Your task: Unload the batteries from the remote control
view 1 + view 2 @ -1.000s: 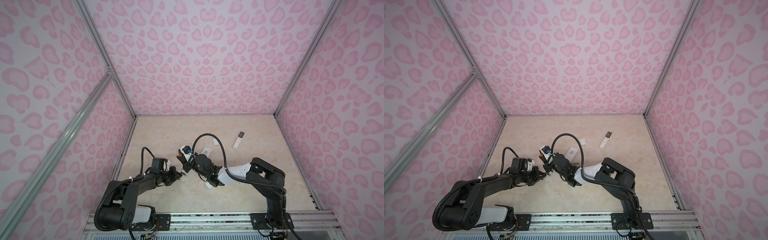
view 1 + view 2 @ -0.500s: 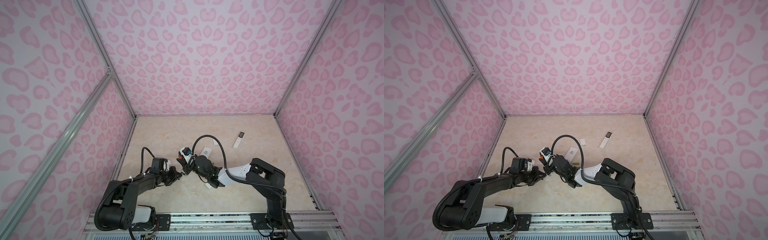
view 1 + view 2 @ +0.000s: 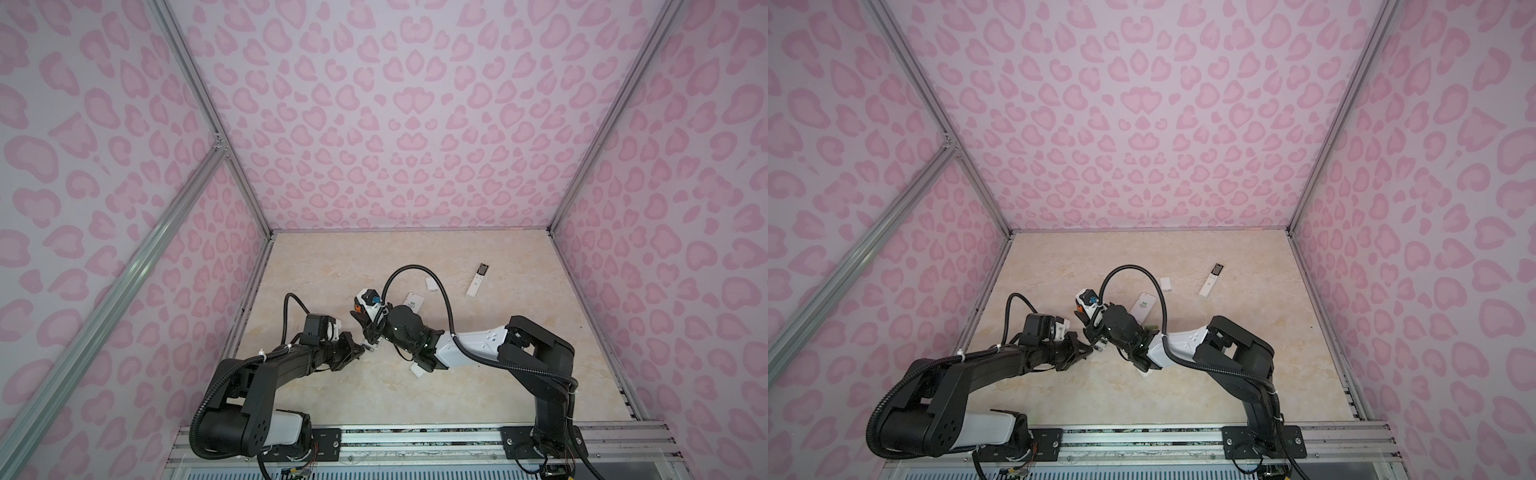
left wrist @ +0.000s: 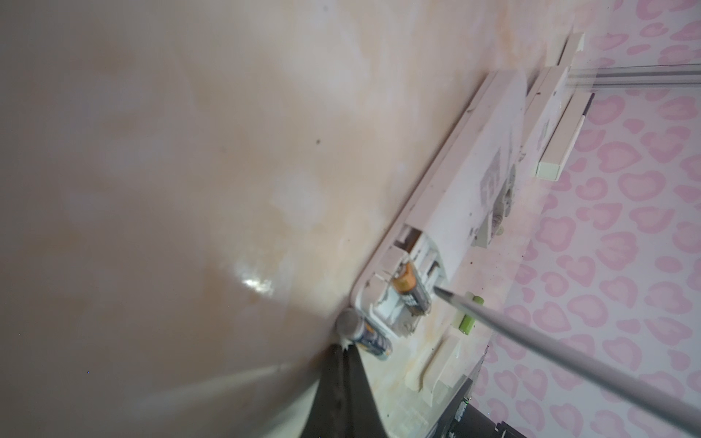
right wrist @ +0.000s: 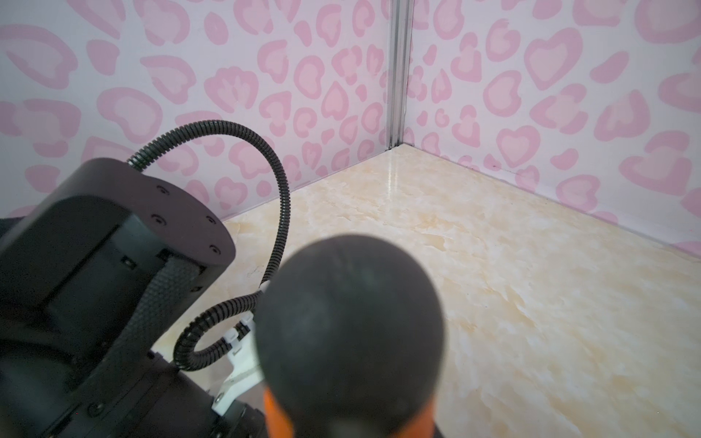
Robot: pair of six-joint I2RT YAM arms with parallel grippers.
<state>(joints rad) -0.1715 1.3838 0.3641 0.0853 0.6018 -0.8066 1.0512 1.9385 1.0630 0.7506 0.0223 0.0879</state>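
Note:
In the left wrist view a white remote control (image 4: 455, 189) lies with its battery bay uncovered. One of the batteries (image 4: 411, 288), dark with a gold-orange end, sits in the bay. A second dark one (image 4: 366, 335) lies on the table beside the remote. My left gripper (image 4: 343, 352) is shut, its tip at that loose battery's end. My right gripper (image 3: 368, 332) is shut on an orange-handled screwdriver (image 5: 352, 333). The screwdriver's shaft tip (image 4: 436, 291) rests at the bay's edge, next to the seated battery. One lime-green battery lies just beyond.
A white cover (image 4: 436, 364) lies near the bay, and another cover (image 3: 430, 284) lies farther back. A second white remote (image 3: 477, 282) with a dark end lies at the back right. A white piece (image 3: 417, 370) pokes out under the right arm. Pink walls enclose the table.

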